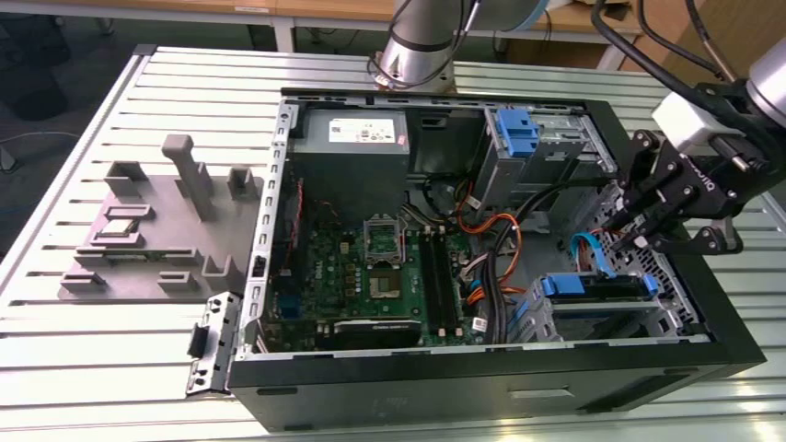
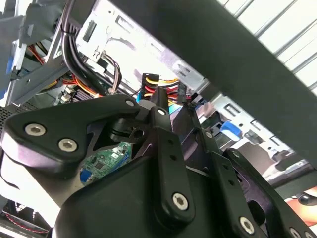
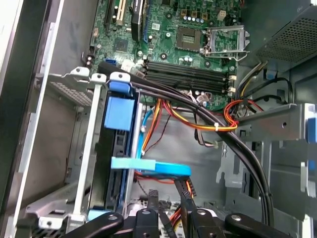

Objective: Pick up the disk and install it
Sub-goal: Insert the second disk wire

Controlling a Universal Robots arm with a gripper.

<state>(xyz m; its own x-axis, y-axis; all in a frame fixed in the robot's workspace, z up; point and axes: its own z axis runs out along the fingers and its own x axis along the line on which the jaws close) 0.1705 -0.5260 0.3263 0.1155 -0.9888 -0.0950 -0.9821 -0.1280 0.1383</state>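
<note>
The pincer [image 1: 624, 241] hung over the open computer case [image 1: 491, 391], at about 3 o'clock from the motherboard [image 1: 368, 267] in the exterior view. Its fingers [image 3: 183, 196] stood only narrowly apart, holding nothing. In the first wrist view the disk showed edge-on as a dark strip with blue ends. It sat in the metal drive cage [image 3: 91, 148], near the upright blue bracket [image 3: 119, 99] fixed at the cage's rim. A thick bundle of black cables [image 3: 237, 148] ran past it, with orange and red wires [image 3: 198, 121] close by. In the exterior view the case lay on the slatted counter [image 1: 123, 350]. The power supply [image 1: 350, 152] was at 12 o'clock from the motherboard, and a grey fixture [image 1: 147, 239] stood on the counter at 9 o'clock from the case.
</note>
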